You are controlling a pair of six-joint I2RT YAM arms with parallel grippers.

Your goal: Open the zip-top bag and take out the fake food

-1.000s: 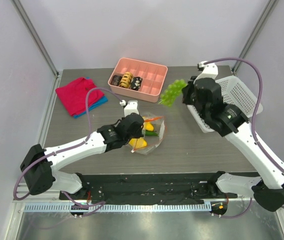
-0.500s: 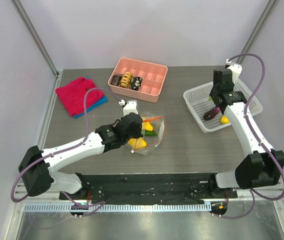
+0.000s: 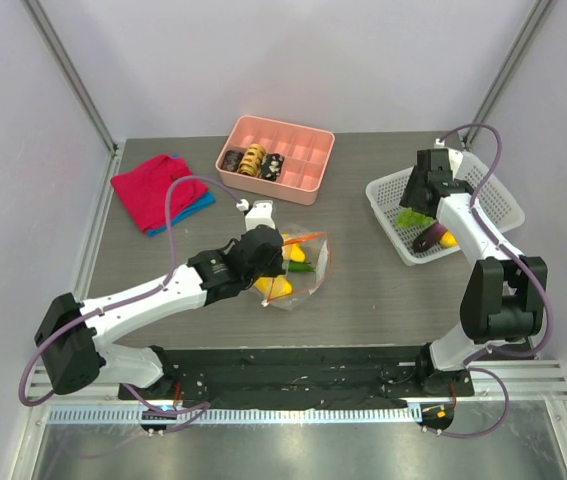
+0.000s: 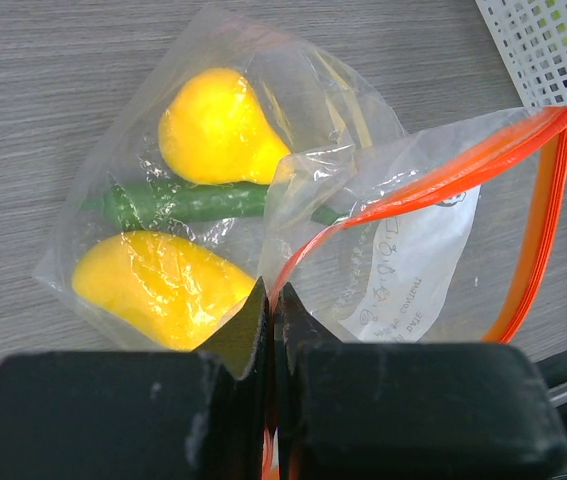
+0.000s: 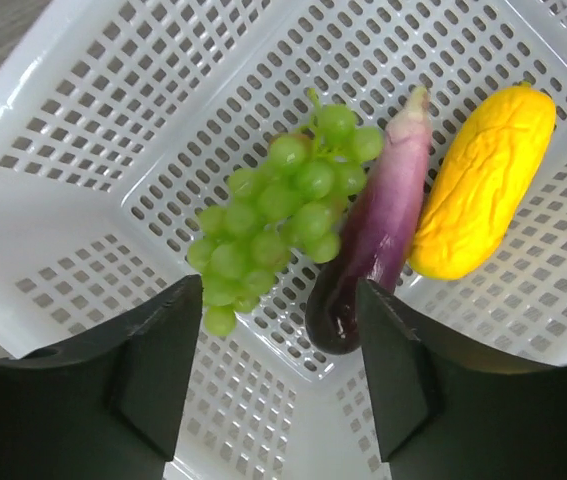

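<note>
The zip-top bag (image 3: 308,268) lies mid-table, its orange zipper (image 4: 483,160) gaping open. My left gripper (image 4: 271,298) is shut on the zipper edge at one corner. Inside the bag sit two yellow fake food pieces (image 4: 218,130) (image 4: 158,285) and a long green vegetable (image 4: 183,200). My right gripper (image 5: 278,300) hangs open above the white basket (image 5: 113,120), holding nothing. Below it in the basket lie green grapes (image 5: 283,200), a purple eggplant (image 5: 378,240) and a yellow piece (image 5: 483,190). The top view shows that right gripper (image 3: 421,197) over the basket's near-left part.
A pink compartment tray (image 3: 303,145) with black and yellow patterned rolls stands at the back centre. A red folded cloth (image 3: 153,190) on a blue one lies at the back left. The white basket (image 3: 493,180) sits at the right edge.
My right gripper carried the grapes over the basket, opened and let them drop in beside the eggplant. The left gripper has kept its hold on the bag.
</note>
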